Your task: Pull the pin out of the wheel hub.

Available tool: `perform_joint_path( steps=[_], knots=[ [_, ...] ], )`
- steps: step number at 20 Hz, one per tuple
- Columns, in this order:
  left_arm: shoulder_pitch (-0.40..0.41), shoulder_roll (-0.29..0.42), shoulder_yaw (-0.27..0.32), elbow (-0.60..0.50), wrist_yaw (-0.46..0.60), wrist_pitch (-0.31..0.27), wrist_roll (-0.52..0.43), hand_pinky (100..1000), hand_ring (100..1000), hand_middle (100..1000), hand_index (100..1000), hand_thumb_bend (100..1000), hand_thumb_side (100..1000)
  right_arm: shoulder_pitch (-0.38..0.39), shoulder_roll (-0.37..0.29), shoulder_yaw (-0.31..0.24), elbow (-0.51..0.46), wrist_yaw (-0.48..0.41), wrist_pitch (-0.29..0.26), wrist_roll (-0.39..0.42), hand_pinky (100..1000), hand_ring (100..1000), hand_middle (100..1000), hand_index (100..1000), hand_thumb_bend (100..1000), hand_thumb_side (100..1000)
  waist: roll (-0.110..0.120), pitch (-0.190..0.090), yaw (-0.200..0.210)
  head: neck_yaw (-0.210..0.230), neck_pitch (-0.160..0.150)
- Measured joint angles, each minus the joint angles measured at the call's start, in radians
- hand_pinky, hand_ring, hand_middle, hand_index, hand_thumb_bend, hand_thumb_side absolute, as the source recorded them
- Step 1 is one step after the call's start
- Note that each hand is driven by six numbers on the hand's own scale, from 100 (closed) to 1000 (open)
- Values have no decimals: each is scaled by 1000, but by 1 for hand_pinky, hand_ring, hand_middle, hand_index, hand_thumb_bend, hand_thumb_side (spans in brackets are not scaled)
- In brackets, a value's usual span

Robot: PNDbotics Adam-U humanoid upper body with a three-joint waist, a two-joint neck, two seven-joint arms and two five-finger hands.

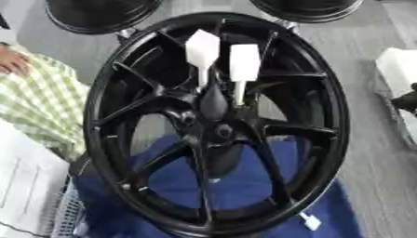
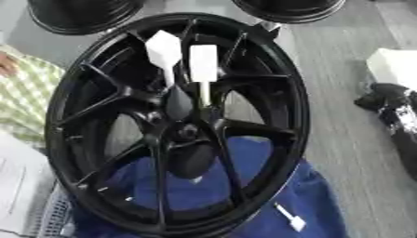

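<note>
Two white-headed pins (image 1: 203, 51) stood at twelve o'clock in the black wheel hub (image 1: 218, 125); the right hand (image 2: 391, 104), fingers unreadable, waited at three o'clock, and should pull straight along the shaft.

**Two head-camera eyes, looking down on one wheel**

Both views look steeply down from above and close to the black wheel hub (image 1: 216, 125), which fills most of each picture. The right eye view sits slightly to the right of the left eye view, so the hub lies further left in it. That shift shows more grey floor right of the hub, including a black arm (image 2: 399, 116). Both share the hub, the two white pins (image 1: 244, 62) near its centre and the blue cloth (image 1: 236, 186) beneath.
</note>
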Motion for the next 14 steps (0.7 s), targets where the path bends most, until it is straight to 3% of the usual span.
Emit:
perform_joint_path(
  steps=[3, 6, 14],
  knots=[
    [-16, 21, -3, 0, -3, -2, -6, 803, 503, 519, 745, 278, 574, 3, -1, 0, 0, 0, 0, 0, 838, 708, 616, 760, 100, 654, 0, -1, 1, -5, 5],
    [-79, 107, -30, 0, -43, -7, -58, 802, 524, 540, 757, 277, 566, 13, -4, 0, 0, 0, 0, 0, 838, 707, 615, 760, 100, 653, 0, -10, 3, -13, 18],
    [-279, 431, -162, 64, -254, -64, -436, 793, 646, 619, 783, 340, 595, 30, -11, 0, -1, 8, -5, 3, 837, 704, 613, 758, 100, 655, 3, -20, 1, -29, 42]
  ],
)
